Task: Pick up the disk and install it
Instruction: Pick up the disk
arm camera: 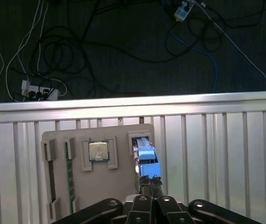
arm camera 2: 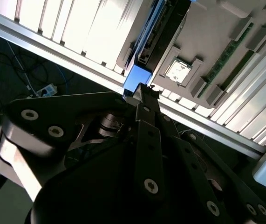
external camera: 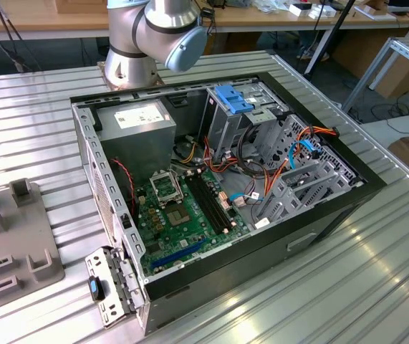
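disk (arm camera: 146,157): sat edge-on in holder (arm camera: 119,186) slot, just ahead of gripper (arm camera: 150,179)
gripper: at blue rail; couldn't tell if clamped
technique: prob needed centred, square hold, no tilt

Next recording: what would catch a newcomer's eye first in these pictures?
An open computer case sits in the middle of the exterior view, green motherboard exposed, on a ribbed metal table. In the first wrist view, the pincer sits right at the blue-framed disk, which stands on edge in a grey holder beside a processor chip.
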`<action>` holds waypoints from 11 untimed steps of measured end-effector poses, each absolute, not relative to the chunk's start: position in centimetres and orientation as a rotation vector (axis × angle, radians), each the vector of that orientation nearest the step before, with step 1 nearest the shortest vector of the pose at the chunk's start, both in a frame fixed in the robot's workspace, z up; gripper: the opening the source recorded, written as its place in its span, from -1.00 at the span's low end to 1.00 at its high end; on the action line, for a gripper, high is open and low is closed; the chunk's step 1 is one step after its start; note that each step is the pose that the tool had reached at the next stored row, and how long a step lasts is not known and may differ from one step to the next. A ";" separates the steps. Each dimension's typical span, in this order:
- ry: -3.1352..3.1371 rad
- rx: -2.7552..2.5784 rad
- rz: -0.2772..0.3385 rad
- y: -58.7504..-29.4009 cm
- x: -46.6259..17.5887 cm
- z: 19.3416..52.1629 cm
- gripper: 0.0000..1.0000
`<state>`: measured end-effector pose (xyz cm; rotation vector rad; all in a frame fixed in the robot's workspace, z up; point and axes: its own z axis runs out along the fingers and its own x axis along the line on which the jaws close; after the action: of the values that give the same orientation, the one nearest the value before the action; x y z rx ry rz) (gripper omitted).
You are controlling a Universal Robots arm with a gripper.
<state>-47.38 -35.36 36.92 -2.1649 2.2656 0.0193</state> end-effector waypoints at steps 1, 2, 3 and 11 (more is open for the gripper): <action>2.266 -2.165 0.020 -35.4 -47.4 36.9 -0.79; 2.265 -2.165 0.020 -35.4 -47.4 36.9 -0.79; 2.265 -2.164 0.022 -35.4 -47.3 36.9 -0.79; 2.264 -2.164 0.022 -35.4 -47.0 36.7 -0.79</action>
<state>-46.98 -35.36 36.67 -2.1639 2.2645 0.0223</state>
